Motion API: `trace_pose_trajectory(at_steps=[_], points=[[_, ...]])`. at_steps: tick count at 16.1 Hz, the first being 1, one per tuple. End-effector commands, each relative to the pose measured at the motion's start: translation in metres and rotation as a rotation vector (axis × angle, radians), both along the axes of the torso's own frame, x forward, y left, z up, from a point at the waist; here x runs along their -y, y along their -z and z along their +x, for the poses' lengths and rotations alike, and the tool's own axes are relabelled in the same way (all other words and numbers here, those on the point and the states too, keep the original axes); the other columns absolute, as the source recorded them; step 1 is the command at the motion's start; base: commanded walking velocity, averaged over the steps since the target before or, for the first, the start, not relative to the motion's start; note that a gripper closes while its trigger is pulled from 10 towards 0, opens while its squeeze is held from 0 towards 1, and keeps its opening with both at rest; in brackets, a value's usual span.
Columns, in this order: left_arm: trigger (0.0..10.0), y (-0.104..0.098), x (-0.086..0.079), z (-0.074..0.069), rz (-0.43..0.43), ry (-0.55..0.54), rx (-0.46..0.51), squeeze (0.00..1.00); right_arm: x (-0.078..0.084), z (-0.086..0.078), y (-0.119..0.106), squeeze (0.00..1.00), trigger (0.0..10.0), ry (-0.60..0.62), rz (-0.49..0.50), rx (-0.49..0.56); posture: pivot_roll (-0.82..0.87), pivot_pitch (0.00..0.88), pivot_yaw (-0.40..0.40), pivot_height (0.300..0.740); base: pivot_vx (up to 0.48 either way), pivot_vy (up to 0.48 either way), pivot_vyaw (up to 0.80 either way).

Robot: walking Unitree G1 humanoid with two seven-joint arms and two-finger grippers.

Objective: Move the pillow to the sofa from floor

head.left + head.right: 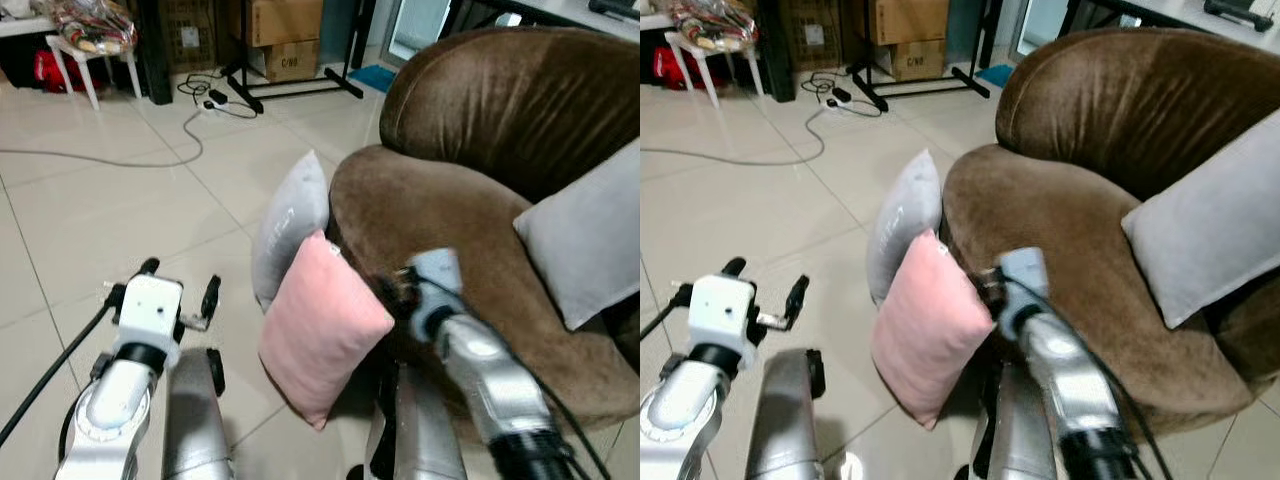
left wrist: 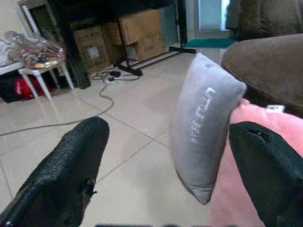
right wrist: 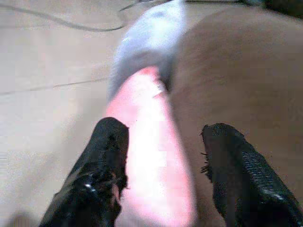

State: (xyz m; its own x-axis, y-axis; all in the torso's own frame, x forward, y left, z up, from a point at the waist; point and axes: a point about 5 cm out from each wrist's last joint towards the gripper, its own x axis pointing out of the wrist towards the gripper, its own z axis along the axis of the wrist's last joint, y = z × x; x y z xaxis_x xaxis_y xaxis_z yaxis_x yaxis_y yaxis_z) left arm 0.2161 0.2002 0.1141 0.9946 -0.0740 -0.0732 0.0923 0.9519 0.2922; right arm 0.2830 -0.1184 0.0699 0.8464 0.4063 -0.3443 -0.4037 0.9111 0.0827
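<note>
Nearest the head camera, the two silver arms reach forward and down: the left tool [image 1: 180, 290] hangs over bare floor [image 1: 110, 210] with its black fingers spread wide and nothing between them, while the right tool [image 3: 161, 170] is at the upper edge of the pink pillow [image 1: 322, 325]. In the right wrist view its two black fingers [image 3: 102, 165] stand apart on either side of the pillow's edge, one on the floor side and one on the sofa side, but the view is blurred and I cannot tell whether they press the fabric or only straddle it. The pink pillow stands tilted on the tiled floor, leaning against the front of the brown sofa [image 1: 450, 220]. Just behind it, a grey pillow [image 1: 290, 225] with white lettering also stands on the floor, upright against the sofa's rounded front, and the two pillows touch. In the left wrist view the grey pillow [image 2: 203, 132] sits between the left tool's spread fingers [image 2: 71, 170], well ahead of them, with the pink one at its side. A second grey cushion [image 1: 590, 235] lies on the sofa seat, propped against the backrest on the robot's right. Farther off, a grey cable [image 1: 120, 150] trails across the tiles toward a black stand [image 1: 290, 85], cardboard boxes [image 1: 285, 35] and a small white stool [image 1: 90, 60] loaded with a wrapped bundle.
</note>
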Motion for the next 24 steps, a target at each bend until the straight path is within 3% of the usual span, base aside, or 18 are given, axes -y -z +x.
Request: trace_pose_trajectory(at_steps=[1,5,7,10,16,17,18,22,23,24], points=[[10.0,-0.005,0.004,-0.005,-0.005,0.017,0.011,0.0,-0.009,0.004,-0.002,1.0,10.0,-0.056,0.015,0.006,0.09,0.0,-0.171,0.431,0.0,0.0,0.0],[10.0,-0.004,0.0,-0.023,-0.008,-0.014,-0.023,0.0,-0.038,0.011,0.006,1.0,10.0,-0.154,-0.015,-0.026,0.1,0.041,-0.205,0.431,0.0,0.0,0.0],[10.0,-0.008,-0.004,-0.028,0.013,-0.013,-0.036,0.0,-0.045,0.023,0.013,1.0,10.0,-0.11,-0.06,-0.052,0.14,0.11,-0.217,0.431,0.0,0.0,0.0],[10.0,-0.018,-0.004,-0.034,0.027,0.023,-0.05,0.0,-0.034,0.042,0.023,1.0,10.0,0.107,-0.094,-0.106,0.17,0.133,-0.193,0.431,0.0,0.0,0.0],[10.0,-0.025,0.004,-0.04,0.028,0.157,-0.116,0.0,-0.011,0.047,0.033,1.0,10.0,0.261,-0.057,-0.148,0.18,0.177,-0.047,0.431,0.0,0.0,0.0],[10.0,-0.026,0.006,-0.04,0.027,0.188,-0.125,0.0,-0.009,0.045,0.036,0.13,10.0,0.281,-0.044,-0.156,0.18,0.175,-0.015,0.431,0.0,0.0,0.0],[10.0,-0.027,0.006,-0.04,0.028,0.202,-0.128,0.0,-0.008,0.044,0.037,0.0,10.0,0.285,-0.039,-0.161,0.18,0.175,-0.001,0.431,0.0,0.0,0.0],[10.0,-0.029,0.008,-0.038,0.028,0.25,-0.142,0.0,-0.014,0.043,0.038,0.0,10.0,0.308,0.023,-0.158,0.17,0.179,0.025,0.431,0.0,0.0,0.0],[10.0,-0.03,0.008,-0.038,0.026,0.251,-0.142,0.0,-0.017,0.046,0.034,0.0,6.6,0.317,0.09,-0.15,0.18,0.179,0.009,0.431,0.0,0.0,0.0],[10.0,-0.031,0.007,-0.04,0.025,0.247,-0.142,0.0,-0.019,0.048,0.03,0.0,0.0,0.312,0.129,-0.141,0.19,0.176,0.001,0.431,0.0,0.0,0.0]])
